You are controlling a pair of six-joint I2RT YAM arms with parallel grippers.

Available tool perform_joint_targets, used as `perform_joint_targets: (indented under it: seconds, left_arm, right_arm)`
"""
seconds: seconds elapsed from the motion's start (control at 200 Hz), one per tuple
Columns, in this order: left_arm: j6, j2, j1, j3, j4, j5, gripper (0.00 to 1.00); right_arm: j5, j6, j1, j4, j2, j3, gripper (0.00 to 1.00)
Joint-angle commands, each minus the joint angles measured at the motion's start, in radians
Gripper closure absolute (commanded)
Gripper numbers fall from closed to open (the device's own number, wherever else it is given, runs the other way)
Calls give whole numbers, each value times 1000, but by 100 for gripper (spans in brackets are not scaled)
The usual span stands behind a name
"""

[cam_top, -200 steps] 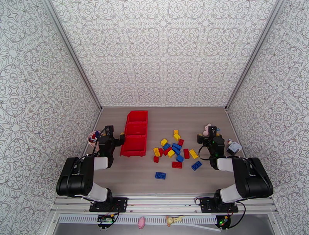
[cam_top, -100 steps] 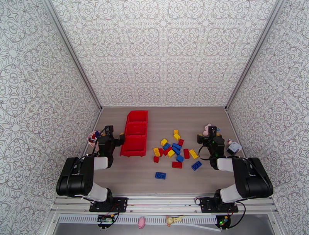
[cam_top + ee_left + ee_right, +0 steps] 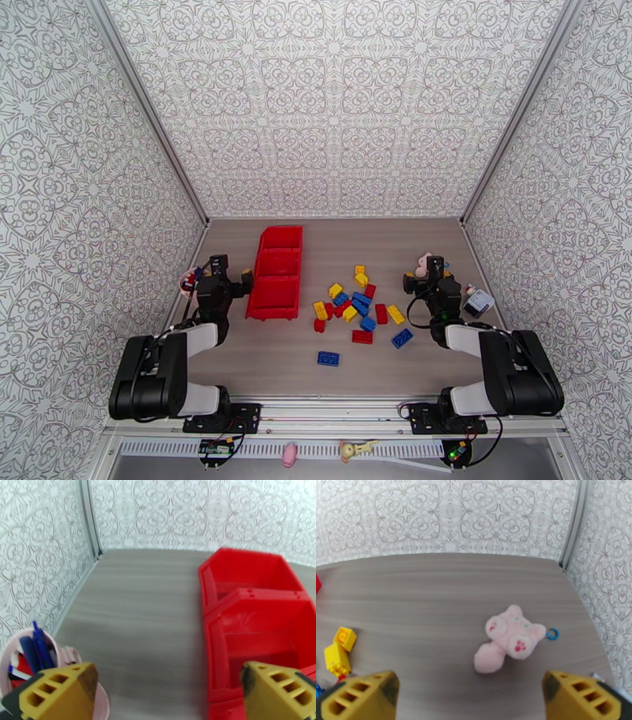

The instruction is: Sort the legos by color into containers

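The legos (image 3: 357,305), red, blue and yellow bricks, lie scattered right of the table's middle, with one blue brick (image 3: 328,358) apart near the front. Two yellow bricks (image 3: 337,651) lie at the left edge of the right wrist view. The containers (image 3: 261,273), three joined red bins (image 3: 252,594), stand left of the pile and look empty. My left gripper (image 3: 221,273) is open between the bins and a pink cup, its fingertips (image 3: 59,689) wide apart. My right gripper (image 3: 429,275) is open just right of the pile, with nothing between its fingers (image 3: 359,695).
A pink cup (image 3: 189,280) with blue and red items (image 3: 33,649) stands by the left wall. A pink plush toy (image 3: 509,638) lies just beyond the right gripper. A small white object (image 3: 476,301) sits near the right wall. Patterned walls close in the table on three sides.
The left arm has edged a little forward and to the left. The right arm has shifted slightly. Bricks, bins and both open grippers look the same.
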Motion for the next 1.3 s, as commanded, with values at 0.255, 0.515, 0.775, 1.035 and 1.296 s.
perform_joint_targets:
  seconds: [0.255, 0.515, 0.775, 1.035, 1.296]
  left_arm:
    - [173, -255, -132, 302, -629, 175, 0]
    - [572, -155, -296, 627, -1057, 153, 0]
    - [807, 49, -366, 854, -1434, 173, 0]
    - [912, 278, -403, 978, -1573, 72, 7]
    - [961, 483, -383, 1094, -1646, -22, 16]
  right_arm:
    - [-118, 17, 132, -359, -322, 52, 0]
    - [-280, -33, 270, -491, -389, 147, 0]
    - [-464, -73, 350, -485, -358, 209, 1]
    - [-621, -67, 393, -483, -285, 228, 0]
    - [-658, -66, 408, -479, -259, 243, 1]
